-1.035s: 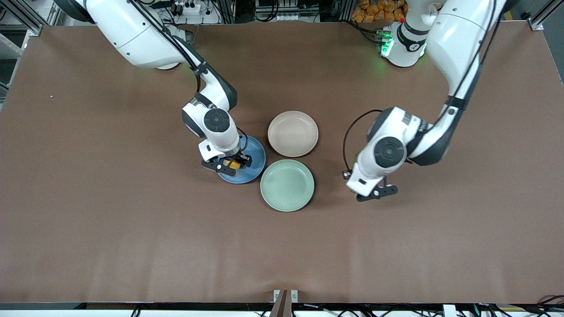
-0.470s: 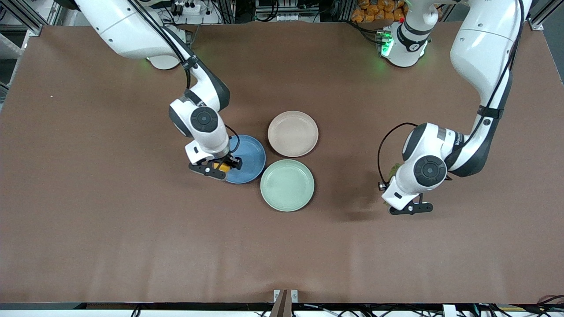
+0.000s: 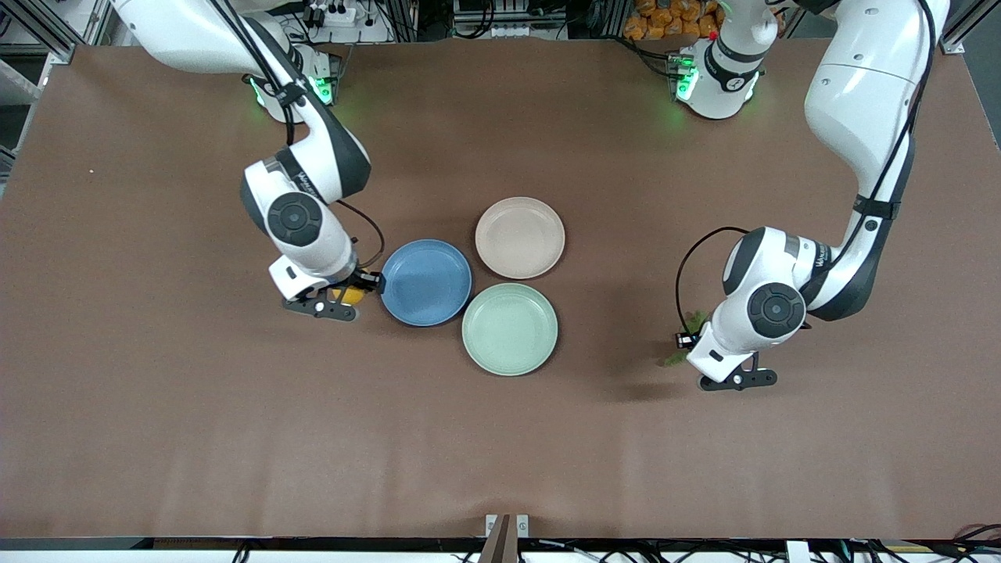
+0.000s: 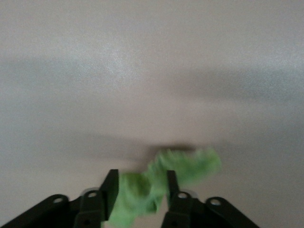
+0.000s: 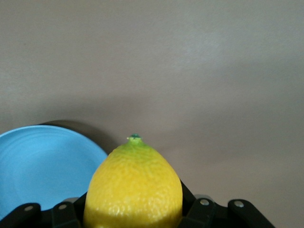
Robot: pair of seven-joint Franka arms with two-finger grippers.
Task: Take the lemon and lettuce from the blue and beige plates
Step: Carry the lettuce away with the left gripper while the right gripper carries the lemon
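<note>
Lemon (image 5: pixel 134 187) is being held in the right gripper's (image 3: pixel 342 299) closed jaws over the desk (image 3: pixel 235 422) beside the blue plate (image 3: pixel 426 282); lettuce (image 4: pixel 164 183) (a limp scrap) is being let go over the table from the left gripper's (image 3: pixel 723 374) opening jaws, clear of the beige plate (image 3: pixel 520 237). Set-down is judged next.

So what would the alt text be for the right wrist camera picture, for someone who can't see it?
A yellow lemon fills the lower middle of the picture, gripped between the black fingers of the right gripper above a brown table. Part of an empty blue plate sits on the table beside it.
</note>
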